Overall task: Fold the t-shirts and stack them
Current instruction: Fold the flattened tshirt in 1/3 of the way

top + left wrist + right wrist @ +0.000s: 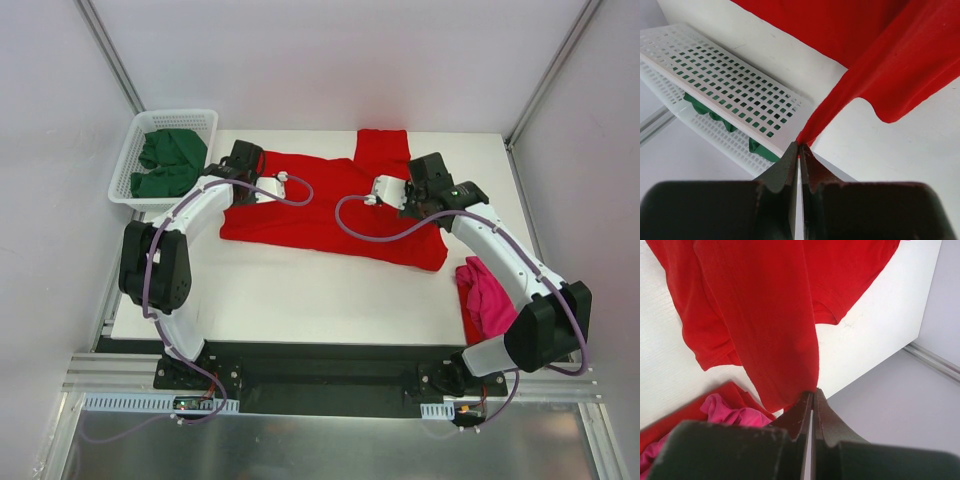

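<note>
Between the closed tips of the left tool (799, 145) we hold a pinch of the red t-shirt (320, 210). The cloth rises off the tabletop (300, 295) in a taut ridge to those tips. Our right tool (811, 391) is clamped on another pinch of the same shirt in the same way.

Seen from above, both tools sit between the shirt's far and near edges. The left is at its left end, near the white basket (180, 116), and the right is toward its right end. So the shirt's long axis runs left to right between the two tools, and the rest of it spreads out on both the far and near sides.

We judge that the fold depends on this: both arms would carry the held cloth toward us together. Further out, the magenta t-shirt (488, 295) lies at the near right, and the green t-shirts (170, 160) sit in the basket.
</note>
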`<state>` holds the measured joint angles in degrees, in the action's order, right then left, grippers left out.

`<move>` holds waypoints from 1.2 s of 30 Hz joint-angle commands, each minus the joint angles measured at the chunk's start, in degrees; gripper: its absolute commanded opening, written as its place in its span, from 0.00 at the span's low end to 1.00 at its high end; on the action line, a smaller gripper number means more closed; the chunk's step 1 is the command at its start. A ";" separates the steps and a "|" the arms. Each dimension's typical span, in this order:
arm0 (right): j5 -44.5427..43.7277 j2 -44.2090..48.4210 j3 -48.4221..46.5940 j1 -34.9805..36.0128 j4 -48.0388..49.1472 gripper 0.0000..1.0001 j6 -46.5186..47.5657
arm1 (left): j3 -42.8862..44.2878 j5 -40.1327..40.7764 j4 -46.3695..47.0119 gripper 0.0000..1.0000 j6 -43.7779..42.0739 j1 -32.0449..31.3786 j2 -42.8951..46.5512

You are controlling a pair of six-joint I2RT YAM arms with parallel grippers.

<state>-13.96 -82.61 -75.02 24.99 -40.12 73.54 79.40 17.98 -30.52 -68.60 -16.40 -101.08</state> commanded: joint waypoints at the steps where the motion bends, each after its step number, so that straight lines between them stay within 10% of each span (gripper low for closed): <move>1: -2.22 0.17 -2.93 -0.65 -0.22 0.01 0.99 | 2.87 -0.57 -0.06 0.00 -1.01 0.41 -0.61; 30: -3.36 -1.94 -2.67 -3.46 -1.63 0.01 1.52 | 8.58 0.04 -0.06 0.00 -1.89 0.14 -6.24; 32: -3.27 -2.20 -2.67 -3.55 -1.63 0.01 1.43 | 8.67 0.04 -0.15 0.21 -1.98 0.06 -6.32; 36: -3.45 -2.73 -3.11 -3.55 -1.37 0.01 1.00 | 8.32 0.04 -0.06 0.92 -1.89 -0.29 -6.33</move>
<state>-15.84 -85.06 -77.14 21.89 -40.77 75.00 86.00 18.11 -30.28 -70.52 -16.45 -107.15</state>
